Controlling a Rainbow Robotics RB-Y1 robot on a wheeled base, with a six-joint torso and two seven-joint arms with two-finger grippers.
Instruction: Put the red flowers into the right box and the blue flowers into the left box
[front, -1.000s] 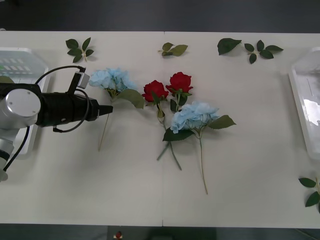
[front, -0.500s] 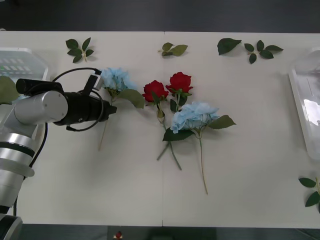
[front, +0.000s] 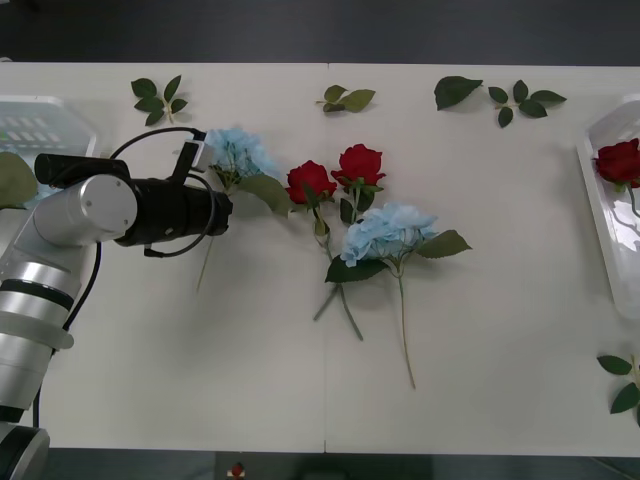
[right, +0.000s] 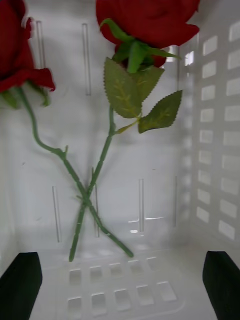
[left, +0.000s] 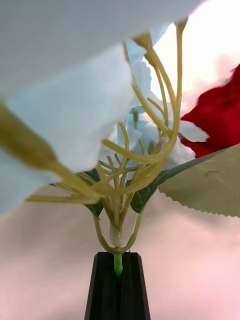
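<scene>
Front view, table (front: 480, 400), contents as follows. Left gripper (front: 222, 210): left of centre, at the stem just below a blue flower (front: 236, 152); in the left wrist view, black fingers (left: 107, 287) clenched together on the green stem (left: 117, 262) right beneath the pale blue cluster (left: 75, 125), with a red bloom (left: 220, 125) close beside. Left box (front: 45, 125): far left edge, partly behind the arm, a leaf and some pale blue showing at its near side. Second blue flower (front: 388, 232): centre, lying over the stems of two red roses (front: 335, 175), stem trailing toward the near edge. Right box (front: 615, 220): right edge, one rose (front: 620, 160) visible inside. Right gripper (right: 120, 285): over the right box, fingers (right: 20, 287) spread wide and holding nothing; two roses (right: 145, 20) resting on the tray floor with stems crossed. Loose leaf sprigs (front: 160, 98): along the far edge and at the near right corner, not part of the sorting. Step in hand, as judged: grasp secured on a blue flower, lift pending. Next move calls for: raising clear of the neighbouring rose, carrying left, releasing over the left box. Remaining: one blue flower, two roses.
</scene>
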